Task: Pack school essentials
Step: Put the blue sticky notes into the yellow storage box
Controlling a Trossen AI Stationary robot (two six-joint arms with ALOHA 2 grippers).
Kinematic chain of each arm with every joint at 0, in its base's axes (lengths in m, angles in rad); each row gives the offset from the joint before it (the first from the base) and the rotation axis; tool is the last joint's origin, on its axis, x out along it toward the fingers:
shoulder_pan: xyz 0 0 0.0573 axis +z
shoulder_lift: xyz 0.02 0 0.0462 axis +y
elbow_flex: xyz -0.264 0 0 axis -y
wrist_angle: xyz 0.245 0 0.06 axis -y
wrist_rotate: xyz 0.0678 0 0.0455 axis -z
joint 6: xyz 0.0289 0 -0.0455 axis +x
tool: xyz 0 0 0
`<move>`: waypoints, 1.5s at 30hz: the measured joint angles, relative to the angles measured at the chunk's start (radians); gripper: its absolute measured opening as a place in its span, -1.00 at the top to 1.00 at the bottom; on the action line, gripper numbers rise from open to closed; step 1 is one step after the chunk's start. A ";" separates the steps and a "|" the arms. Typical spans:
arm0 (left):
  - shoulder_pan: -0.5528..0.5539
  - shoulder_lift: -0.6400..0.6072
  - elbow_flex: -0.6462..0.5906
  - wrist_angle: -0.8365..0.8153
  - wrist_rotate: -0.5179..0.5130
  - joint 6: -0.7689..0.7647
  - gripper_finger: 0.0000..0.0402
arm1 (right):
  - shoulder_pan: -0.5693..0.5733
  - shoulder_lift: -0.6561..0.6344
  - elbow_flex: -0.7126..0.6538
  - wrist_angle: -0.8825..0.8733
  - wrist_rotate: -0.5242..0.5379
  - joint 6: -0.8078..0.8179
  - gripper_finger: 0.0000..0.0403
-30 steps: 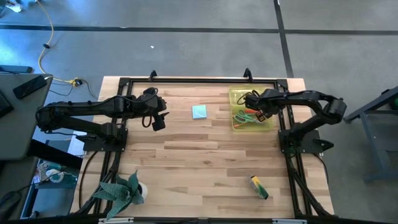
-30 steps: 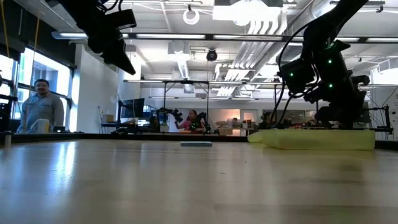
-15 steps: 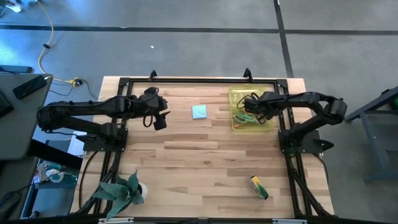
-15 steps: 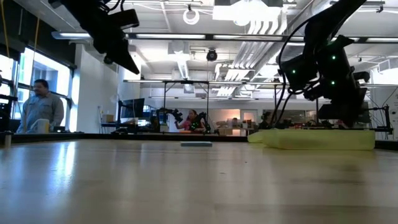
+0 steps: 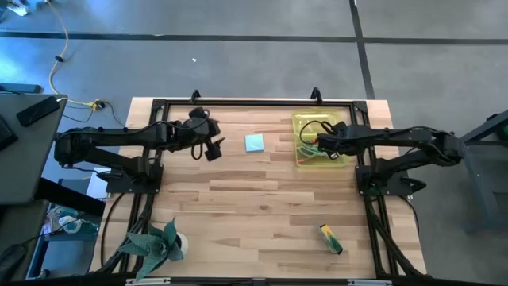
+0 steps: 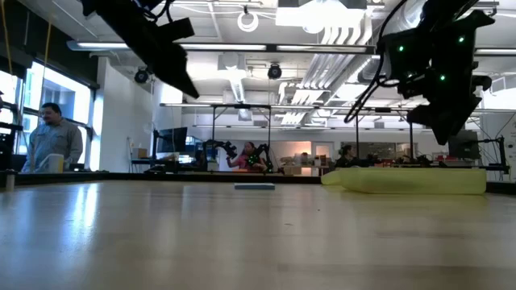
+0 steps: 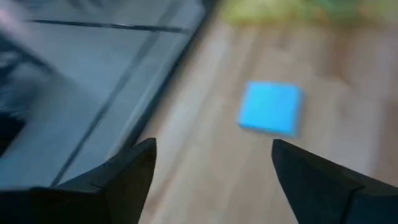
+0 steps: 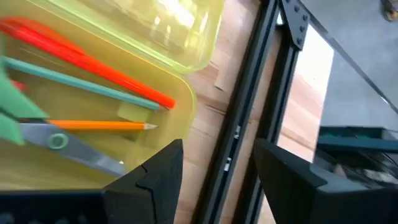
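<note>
a: you're at the pad step. left gripper (image 5: 213, 148) hangs above the table, fingers (image 7: 118, 180) spread with nothing between them, the blue pad (image 5: 254, 142) lying flat just beyond it, apart.

b: and the right?

a: right gripper (image 5: 322, 143) is over the yellow case (image 5: 343, 159), fingers (image 8: 149, 180) apart, empty. its wrist view shows what the high view blurs: scissors (image 8: 37, 134), red marker (image 8: 87, 62), green pencil (image 8: 81, 87) and orange pencil (image 8: 99, 125) lying inside the case.

b: next move?

a: my guess: bring the left gripper down over the pad, one finger to each edge. it lies flat and thin, so you'll need to go low. a yellow-green stick (image 5: 330, 238) waits near the front edge, well apart from the case.

b: low view?

a: only the pad's (image 6: 254, 187) thin edge shows; the case hides its contents.
</note>
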 joint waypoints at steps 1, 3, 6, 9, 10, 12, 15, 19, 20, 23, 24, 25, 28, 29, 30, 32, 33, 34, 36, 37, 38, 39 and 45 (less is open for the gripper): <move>0.005 0.001 0.004 0.016 -0.035 -0.016 -0.57 | 0.009 -0.018 0.000 0.003 -0.001 0.000 0.06; 0.019 0.001 0.017 0.025 -0.057 -0.018 -0.61 | 0.027 -0.051 0.000 0.023 -0.009 -0.003 0.06; 0.041 0.001 0.037 0.037 0.030 0.007 -0.62 | 0.054 -0.088 0.000 0.091 -0.048 -0.029 0.06; 0.060 0.001 0.050 0.080 0.156 0.010 -0.61 | 0.088 -0.114 0.000 0.184 -0.087 -0.058 0.06; 0.065 0.004 0.054 0.099 0.195 0.011 -0.61 | 0.101 -0.122 0.000 0.213 -0.093 -0.069 0.06; 0.073 0.019 0.062 0.140 0.258 0.011 -0.61 | 0.130 -0.132 0.000 0.276 -0.103 -0.093 0.06; 0.087 0.042 0.072 0.183 0.305 0.032 -0.62 | 0.174 -0.136 0.000 0.361 -0.110 -0.143 0.06; 0.102 0.100 0.102 0.192 0.311 0.077 -0.62 | 0.218 -0.136 0.000 0.445 -0.127 -0.203 0.06; 0.107 0.118 0.109 0.189 0.320 0.082 -0.62 | 0.227 -0.136 0.000 0.462 -0.128 -0.212 0.06; 0.117 0.180 0.145 0.190 0.353 0.098 -0.62 | 0.246 -0.136 0.000 0.504 -0.128 -0.228 0.06; 0.119 0.206 0.159 0.190 0.358 0.105 -0.62 | 0.250 -0.136 0.000 0.513 -0.128 -0.236 0.06; 0.119 0.232 0.172 0.187 0.359 0.118 -0.62 | 0.254 -0.136 0.000 0.522 -0.128 -0.240 0.06; 0.120 0.308 0.220 0.172 0.358 0.170 -0.62 | 0.257 -0.136 0.000 0.527 -0.129 -0.242 0.06; 0.120 0.330 0.240 0.161 0.352 0.184 -0.62 | 0.257 -0.136 0.000 0.527 -0.130 -0.241 0.06; 0.120 0.353 0.261 0.147 0.348 0.191 -0.62 | 0.257 -0.136 0.000 0.527 -0.133 -0.240 0.06; 0.124 0.392 0.308 0.099 0.347 0.194 -0.62 | 0.257 -0.136 0.000 0.527 -0.136 -0.237 0.06; 0.126 0.411 0.332 0.074 0.347 0.194 -0.62 | 0.257 -0.136 0.000 0.527 -0.136 -0.237 0.06; 0.129 0.427 0.355 0.045 0.346 0.195 -0.62 | 0.257 -0.135 0.000 0.527 -0.136 -0.237 0.06; 0.136 0.456 0.399 0.005 0.344 0.194 -0.62 | 0.257 -0.135 0.000 0.527 -0.137 -0.237 0.06; 0.140 0.470 0.419 -0.014 0.344 0.189 -0.62 | 0.257 -0.135 0.000 0.527 -0.137 -0.237 0.06; 0.144 0.484 0.436 -0.033 0.347 0.186 -0.62 | 0.257 -0.135 0.000 0.527 -0.137 -0.237 0.06; 0.148 0.498 0.453 -0.046 0.352 0.187 -0.62 | 0.257 -0.135 0.000 0.527 -0.137 -0.237 0.06; 0.171 0.580 0.527 -0.085 0.442 0.194 -0.62 | 0.257 -0.135 0.000 0.527 -0.137 -0.237 0.06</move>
